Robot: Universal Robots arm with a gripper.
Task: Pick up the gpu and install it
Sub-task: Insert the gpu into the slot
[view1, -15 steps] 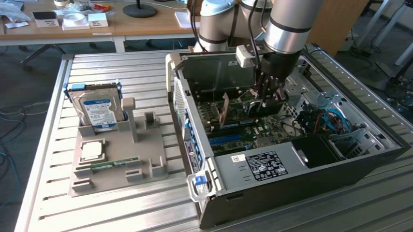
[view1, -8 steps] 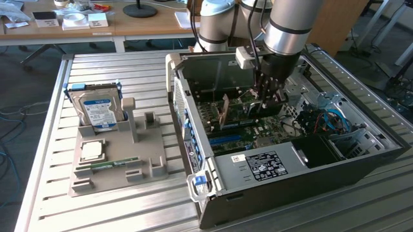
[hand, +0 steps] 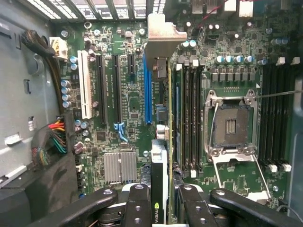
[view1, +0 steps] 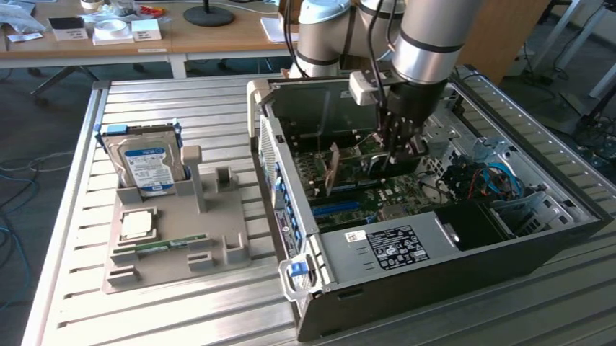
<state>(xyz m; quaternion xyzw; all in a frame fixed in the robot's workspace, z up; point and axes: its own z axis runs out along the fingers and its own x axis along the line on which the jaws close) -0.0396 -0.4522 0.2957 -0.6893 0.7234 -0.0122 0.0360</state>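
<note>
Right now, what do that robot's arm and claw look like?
The arm is a thick silver-grey metal tube with a black ring and rounded pale grey joints. A small white box sits at its wrist, and thin black cables run down past it. The claw is black metal; its flat linked fingers are dotted with round silver screw heads.

We see an open computer case around the gripper. Its green motherboard lies directly beneath, with an empty processor socket on one side of the gripper and a finned silver heatsink on the other. Well away from the gripper, outside the case, a gray holder carries an upright hard drive, a square processor chip and a green memory stick.
</note>
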